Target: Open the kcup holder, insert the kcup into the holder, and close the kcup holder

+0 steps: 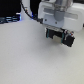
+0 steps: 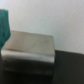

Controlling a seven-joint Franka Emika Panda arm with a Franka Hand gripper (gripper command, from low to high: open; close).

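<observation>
In the exterior view my gripper (image 1: pixel 58 36) hangs from the white arm just above the pale table, and its black fingers fill the upper right. Whether anything sits between them is too blurred to tell. The wrist view is blurred: a pale grey, metallic-looking block (image 2: pixel 29 50) fills the middle, with a dark surface (image 2: pixel 67 69) below and beside it, possibly the kcup holder's handle and black body. A bright green patch (image 2: pixel 4 22) at the picture's edge is the pad on my own finger; I cannot say whether the kcup is held.
The white tabletop (image 1: pixel 25 60) spreads across the exterior view's left and foreground. Dark cables and blue-black clutter (image 1: pixel 11 19) lie at the back on the exterior view's left.
</observation>
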